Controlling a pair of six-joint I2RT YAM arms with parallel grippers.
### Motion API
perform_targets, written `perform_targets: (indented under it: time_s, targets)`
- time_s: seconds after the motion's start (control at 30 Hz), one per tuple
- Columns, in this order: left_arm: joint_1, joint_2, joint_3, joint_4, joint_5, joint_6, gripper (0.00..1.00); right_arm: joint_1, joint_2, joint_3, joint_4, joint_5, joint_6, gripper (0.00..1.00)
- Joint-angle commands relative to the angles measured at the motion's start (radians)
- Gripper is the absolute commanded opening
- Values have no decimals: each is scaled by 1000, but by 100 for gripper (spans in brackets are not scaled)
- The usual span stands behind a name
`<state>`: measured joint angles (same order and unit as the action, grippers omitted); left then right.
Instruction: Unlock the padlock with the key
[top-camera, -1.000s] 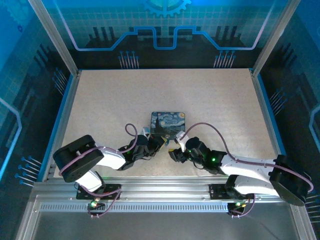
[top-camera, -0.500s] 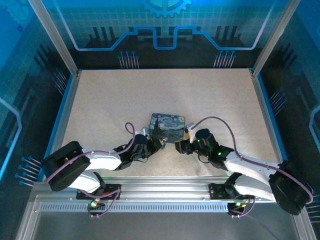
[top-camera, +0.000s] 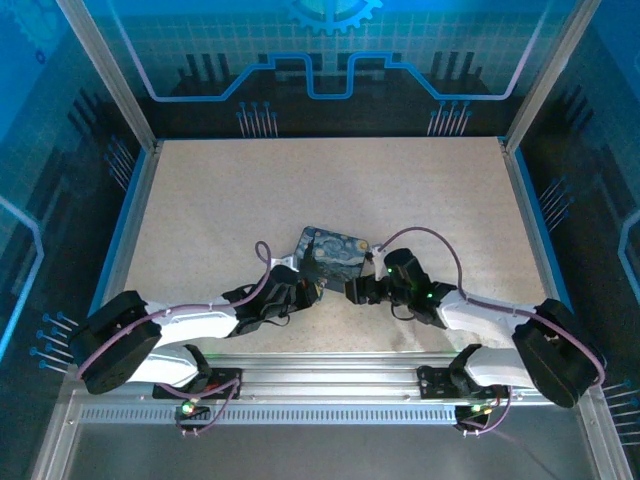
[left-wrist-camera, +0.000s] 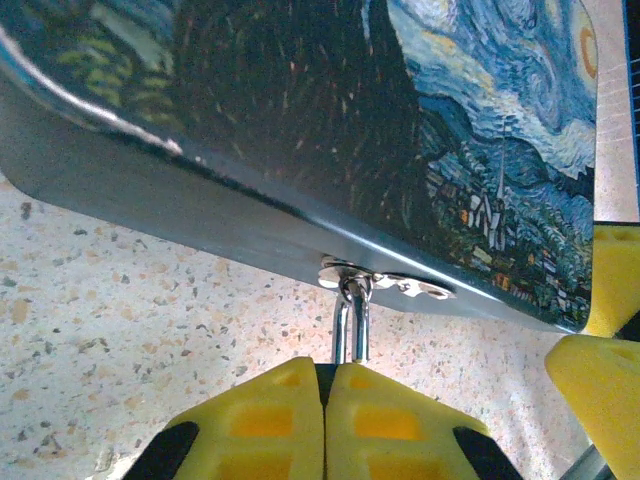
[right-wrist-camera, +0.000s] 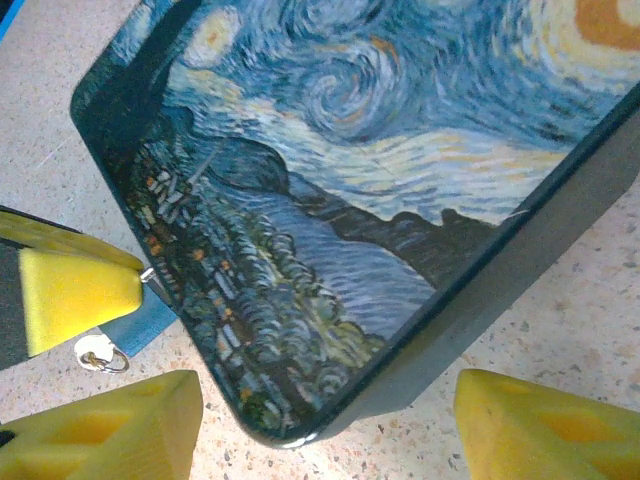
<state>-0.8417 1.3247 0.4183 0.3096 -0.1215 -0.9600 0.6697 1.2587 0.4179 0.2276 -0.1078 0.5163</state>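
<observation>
The body of the small blue padlock (left-wrist-camera: 350, 322) is buried between the yellow foam pads (left-wrist-camera: 270, 410) of my left gripper (left-wrist-camera: 325, 385). I see just its thin, shiny shackle, looped through the silvery clasp (left-wrist-camera: 385, 283) on the front wall of the rectangular blue swirl-painted tin (left-wrist-camera: 480, 120). That gripper is clamped tight on the padlock. My right gripper (right-wrist-camera: 328, 405) stands apart, wedge-shaped pads flanking the tin's rounded corner above the speckled beige table (right-wrist-camera: 600, 320). The tin lies mid-table, toward the near edge. A small silvery ring (right-wrist-camera: 101, 355) nearby is too tiny to identify.
</observation>
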Motion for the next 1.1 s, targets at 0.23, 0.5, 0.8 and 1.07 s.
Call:
perform_targets:
  time_s: [0.23, 0.5, 0.8, 1.07]
  targets:
    - [2, 31, 15, -31, -29, 2, 0, -22, 85, 45, 61, -42, 30, 69]
    - [15, 75, -4, 22, 0, -91, 8, -35, 126, 65, 77, -61, 31, 69]
    - [32, 97, -23, 50, 13, -124, 25, -40, 154, 80, 81, -70, 31, 69]
    - [40, 15, -29, -24, -19, -101, 43, -48, 161, 87, 82, -90, 34, 69]
